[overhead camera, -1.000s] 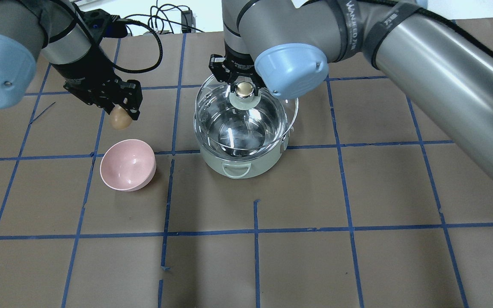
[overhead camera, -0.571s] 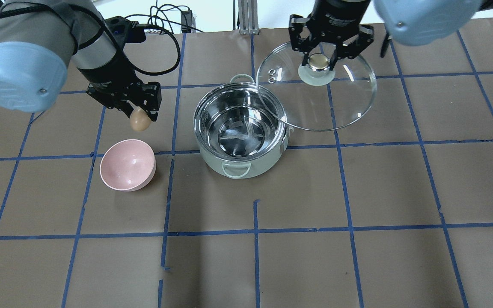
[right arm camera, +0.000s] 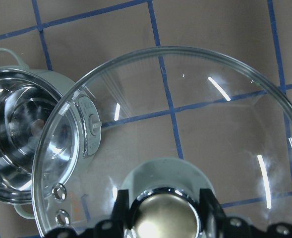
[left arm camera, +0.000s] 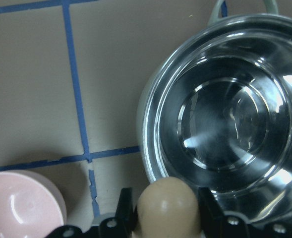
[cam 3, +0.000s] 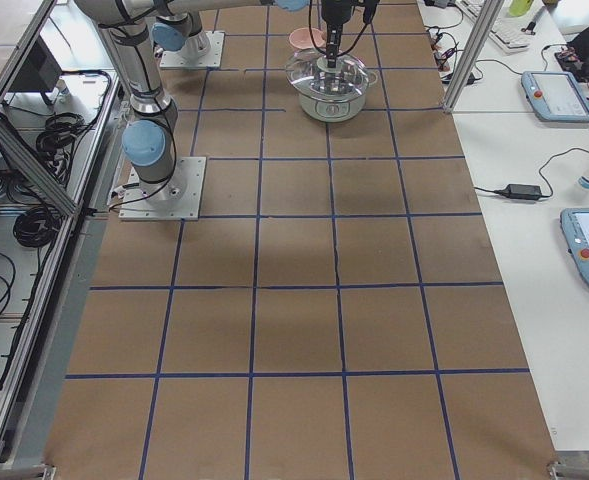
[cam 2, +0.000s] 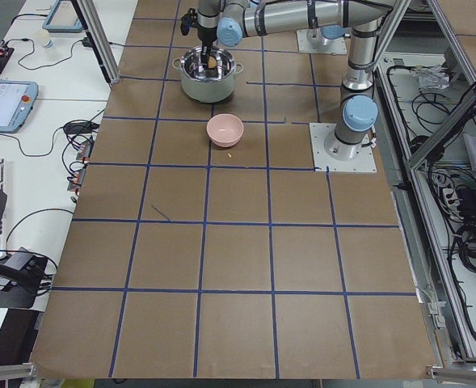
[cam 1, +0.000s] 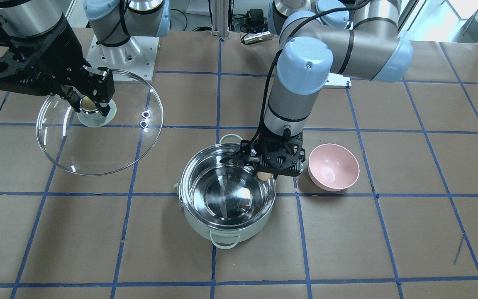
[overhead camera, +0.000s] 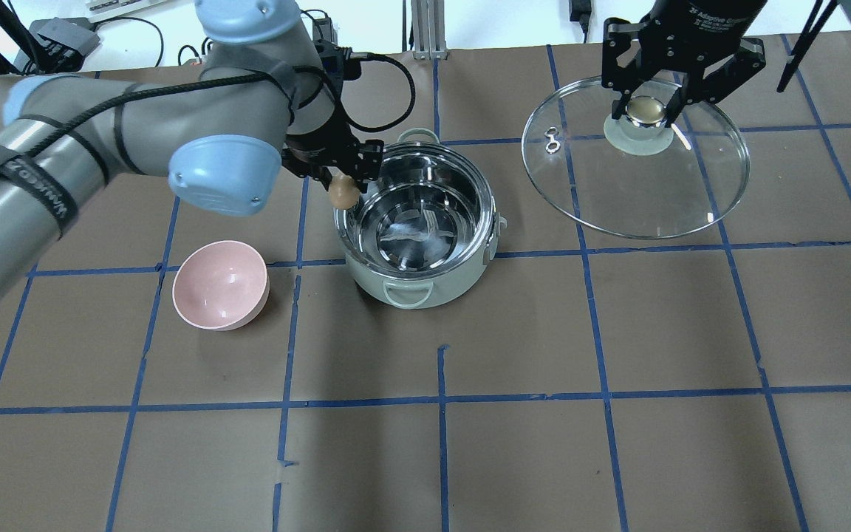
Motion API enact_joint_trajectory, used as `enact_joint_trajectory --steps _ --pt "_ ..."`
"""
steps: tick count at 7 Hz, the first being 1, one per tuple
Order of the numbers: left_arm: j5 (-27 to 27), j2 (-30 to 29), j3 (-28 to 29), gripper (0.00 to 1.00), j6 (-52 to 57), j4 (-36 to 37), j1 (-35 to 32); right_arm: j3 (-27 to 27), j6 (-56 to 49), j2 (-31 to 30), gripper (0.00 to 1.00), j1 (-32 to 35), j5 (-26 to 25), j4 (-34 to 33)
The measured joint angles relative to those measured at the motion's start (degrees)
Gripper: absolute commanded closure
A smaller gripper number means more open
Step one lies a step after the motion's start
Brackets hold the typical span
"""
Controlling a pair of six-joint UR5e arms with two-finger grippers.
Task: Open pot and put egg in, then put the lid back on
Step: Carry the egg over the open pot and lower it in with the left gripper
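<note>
Step in hand: egg drop. We have the left pincer (overhead camera: 342, 183) pinching the egg (overhead camera: 343, 195), jaws narrowed onto its sides and the egg poking out below the tips. The pot (overhead camera: 455, 284) has its rim right under the pincer, with the open steel well just beyond. The egg probably hangs over the rim, not the well; depth is hard to read. We'd move further in, drop low, then release softly to avoid a crack. The right pincer (overhead camera: 646, 111) clamps the lid (overhead camera: 654, 192) at its centre, glass hanging beneath it, well away from the pot.
</note>
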Motion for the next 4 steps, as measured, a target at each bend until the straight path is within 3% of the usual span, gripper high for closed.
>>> enact_joint_trajectory --steps 4 --pt "4.77 -6.16 -0.14 0.86 -1.46 8.55 -3.09 1.25 -0.39 -0.41 0.8 -0.53 -0.27 0.58"
